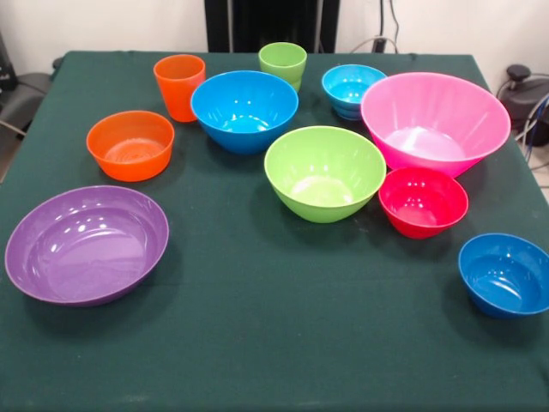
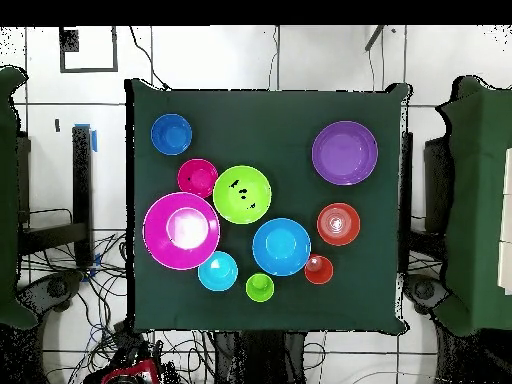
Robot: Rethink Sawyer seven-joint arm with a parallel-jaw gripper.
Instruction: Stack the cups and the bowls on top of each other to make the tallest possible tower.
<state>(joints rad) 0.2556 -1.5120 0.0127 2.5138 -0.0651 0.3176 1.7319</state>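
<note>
All pieces stand upright on the green cloth; nothing is stacked. The orange cup [image 1: 179, 86] [image 2: 319, 269] and light green cup [image 1: 283, 64] [image 2: 260, 287] flank the large blue bowl [image 1: 244, 110] [image 2: 281, 246]. A small blue bowl [image 1: 352, 89] [image 2: 217, 271] sits beside the huge pink bowl [image 1: 433, 120] [image 2: 181, 230]. The lime green bowl [image 1: 324, 172] [image 2: 242, 194] is central, with the red bowl [image 1: 423, 201] [image 2: 198, 178] next to it. The orange bowl [image 1: 130, 144] [image 2: 338, 224], purple bowl [image 1: 86, 244] [image 2: 344, 152] and another small blue bowl [image 1: 504, 275] [image 2: 171, 134] lie further out. No gripper shows in the front view.
The table [image 1: 274, 360] [image 2: 270, 110] is covered in dark green cloth. Cables [image 2: 90, 330] lie on the floor around it, and dark furniture [image 2: 470, 200] stands to either side in the overhead view.
</note>
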